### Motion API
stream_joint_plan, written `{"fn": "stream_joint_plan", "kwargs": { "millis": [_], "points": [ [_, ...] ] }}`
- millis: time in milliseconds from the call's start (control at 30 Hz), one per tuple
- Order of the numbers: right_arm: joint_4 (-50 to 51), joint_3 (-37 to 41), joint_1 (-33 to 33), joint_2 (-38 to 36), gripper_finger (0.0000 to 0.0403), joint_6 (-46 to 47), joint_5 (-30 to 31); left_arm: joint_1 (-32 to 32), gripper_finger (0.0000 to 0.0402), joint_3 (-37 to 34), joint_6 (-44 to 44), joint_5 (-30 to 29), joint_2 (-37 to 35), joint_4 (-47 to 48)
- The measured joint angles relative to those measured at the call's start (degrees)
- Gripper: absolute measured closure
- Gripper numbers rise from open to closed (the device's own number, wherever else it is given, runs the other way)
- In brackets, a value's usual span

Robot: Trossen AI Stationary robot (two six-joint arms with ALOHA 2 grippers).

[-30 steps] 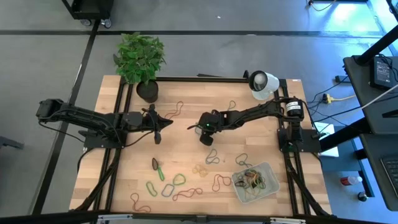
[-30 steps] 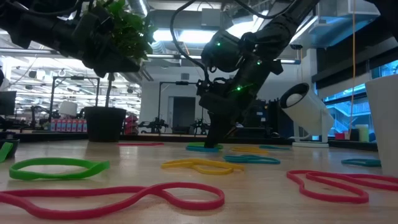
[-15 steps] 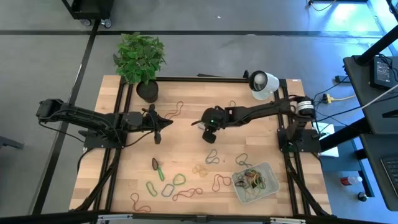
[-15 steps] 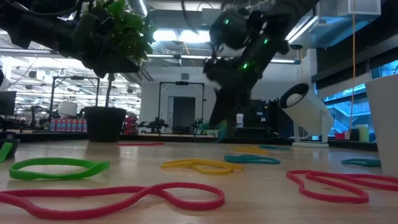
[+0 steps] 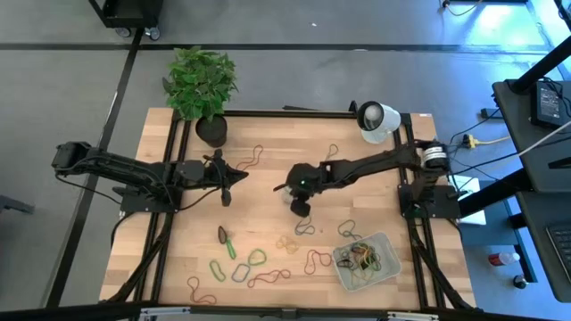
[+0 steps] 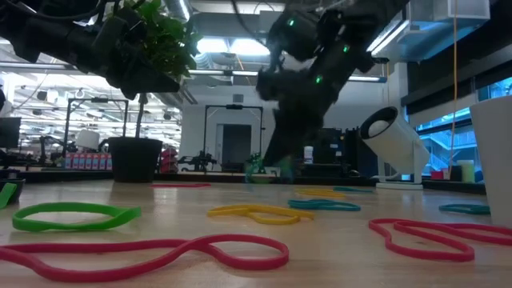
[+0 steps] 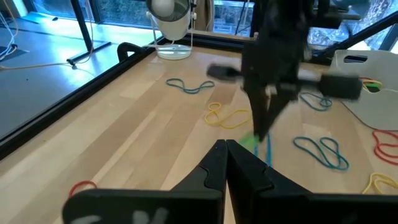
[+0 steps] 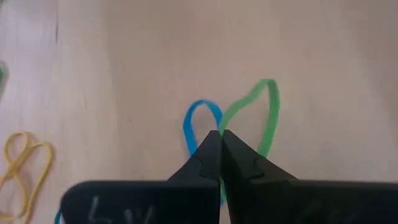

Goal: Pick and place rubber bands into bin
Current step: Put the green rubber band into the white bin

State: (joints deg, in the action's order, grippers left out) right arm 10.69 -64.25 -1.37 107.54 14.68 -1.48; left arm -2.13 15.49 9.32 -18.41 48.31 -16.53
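1. surface (image 5: 259, 192): wooden, with a plant pot (image 5: 211, 130) at one far corner and a white round device (image 5: 376, 119) at the other.
2. left arm waits over the left half, left gripper (image 5: 227, 187) with jaws closed on nothing, tips together in its wrist view.
3. right arm reaches in from the right side, right gripper (image 5: 298, 201) up off the surface near the middle.
4. bin (image 5: 388, 267): near right corner of the surface, already holding a tangle of bands.
5. right jaws are clamped together on two rubber bands: a green band (image 8: 260, 116) and a blue band (image 8: 194, 124), loops sticking out past the tips; low view shows the green band (image 6: 254, 167) dangling clear of the surface.
6. loose rubber bands (image 5: 257, 259) lie scattered along the near side, a few more (image 5: 256, 157) toward the far side.
7. key relation: bin lies from the right jaws toward the near right corner, well apart; right arm is the nearer one and already carries the load, but the next move looks like a release here, then a fresh grasp.
8. risk: thin loops pinched only at one end could slip out.
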Motion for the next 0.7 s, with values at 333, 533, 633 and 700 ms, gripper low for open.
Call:
{"fn": "stream_joint_plan", "kwargs": {
  "millis": [333, 533, 633, 700],
  "points": [
    [-5.6, -0.3, -2.0, 8.3, 0.036, 1.6, 0.9, 0.0, 0.0397, 0.0, 0.0, 0.0, 0.0, 0.0],
    [-8.5, -0.2, -2.4, 8.7, 0.0306, 0.2, 1.4, 0.0, 0.04, 0.0, 0.0, 0.0, 0.0, 0.0],
    [-9.6, -0.2, -2.4, 8.8, 0.0296, -0.3, 1.8, 0.0, 0.0397, 0.0, 0.0, 0.0, 0.0, 0.0],
    [-10.3, -0.1, -2.6, 8.8, 0.03, -0.4, 1.8, 0.0, 0.0396, 0.0, 0.0, 0.0, 0.0, 0.0]
  ]
}}
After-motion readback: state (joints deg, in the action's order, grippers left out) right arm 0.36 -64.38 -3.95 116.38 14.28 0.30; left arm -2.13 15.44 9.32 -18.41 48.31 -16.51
